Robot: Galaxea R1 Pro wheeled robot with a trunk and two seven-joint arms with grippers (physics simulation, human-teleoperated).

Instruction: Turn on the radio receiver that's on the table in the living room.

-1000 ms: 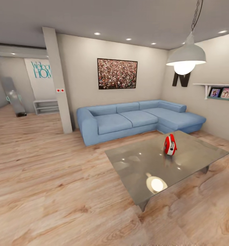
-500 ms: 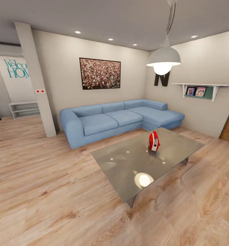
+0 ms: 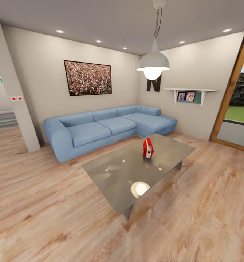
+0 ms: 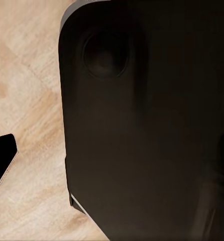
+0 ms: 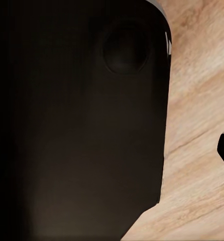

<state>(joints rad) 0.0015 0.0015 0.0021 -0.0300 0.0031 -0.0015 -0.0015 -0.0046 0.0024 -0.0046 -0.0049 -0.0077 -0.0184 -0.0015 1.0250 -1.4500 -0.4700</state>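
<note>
A home living room is shown: a blue L-shaped sofa [image 3: 107, 131], a framed crowd photo [image 3: 87, 78], a pendant lamp [image 3: 153, 64], a shelf of photos [image 3: 189, 93] and a light wood floor [image 3: 45, 203] are seen.

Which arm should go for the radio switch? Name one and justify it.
Right, tentatively: the radio receiver stands on the table, right of centre in the head view. The robot is still well short of it, so this may change.

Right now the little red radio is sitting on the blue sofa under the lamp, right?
Not quite. The head view shows the radio receiver standing on the table, the low glossy one in front of the blue sofa, not on the sofa. It is red, and the pendant lamp does hang above that area.
</note>
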